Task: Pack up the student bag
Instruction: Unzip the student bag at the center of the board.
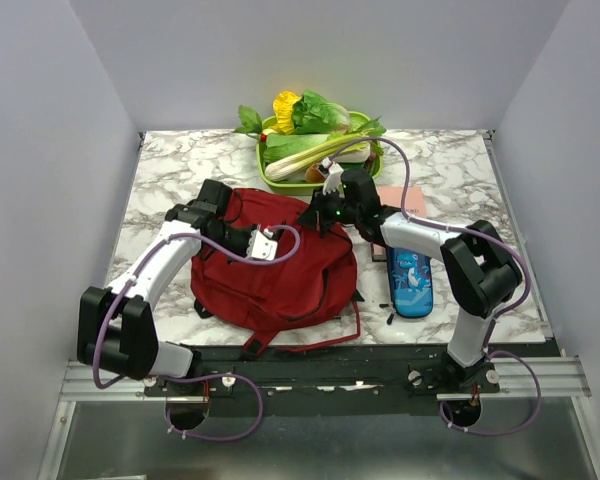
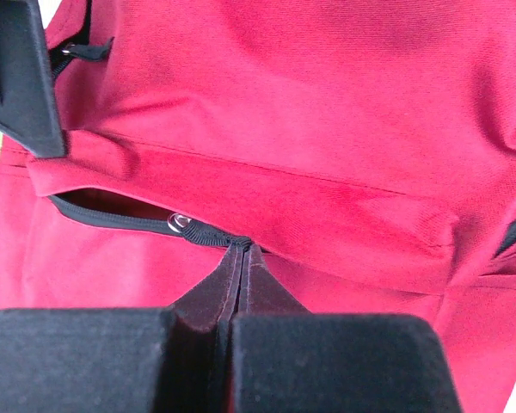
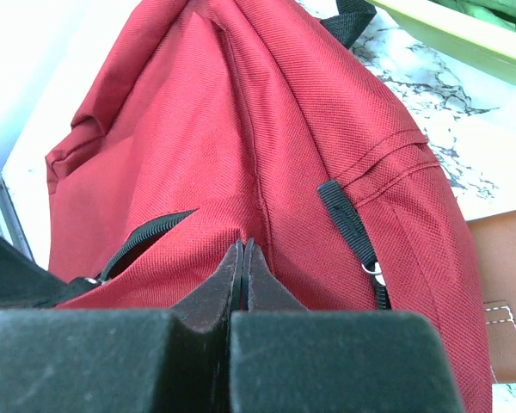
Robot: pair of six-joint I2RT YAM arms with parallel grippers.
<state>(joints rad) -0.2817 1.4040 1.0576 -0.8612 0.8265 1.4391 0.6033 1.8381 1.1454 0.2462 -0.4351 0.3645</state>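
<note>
The dark red student bag point(image 1: 280, 275) lies flat in the middle of the marble table. My left gripper point(image 1: 250, 243) is over its upper left part. In the left wrist view it point(image 2: 243, 245) is shut on the black zipper pull strap point(image 2: 208, 233) of a partly open pocket. My right gripper point(image 1: 312, 215) is at the bag's upper right. In the right wrist view it point(image 3: 245, 243) is shut on a pinched fold of the bag's red fabric point(image 3: 241, 155), lifted into a ridge. A second zipper pull point(image 3: 351, 225) hangs to the right.
A green tray point(image 1: 280, 183) of vegetables stands behind the bag. A blue pencil case point(image 1: 412, 282) lies to its right, with a brown flat item point(image 3: 507, 292) and a pink one point(image 1: 410, 198) near it. A black shape point(image 2: 17, 77) sits at the left wrist view's top left.
</note>
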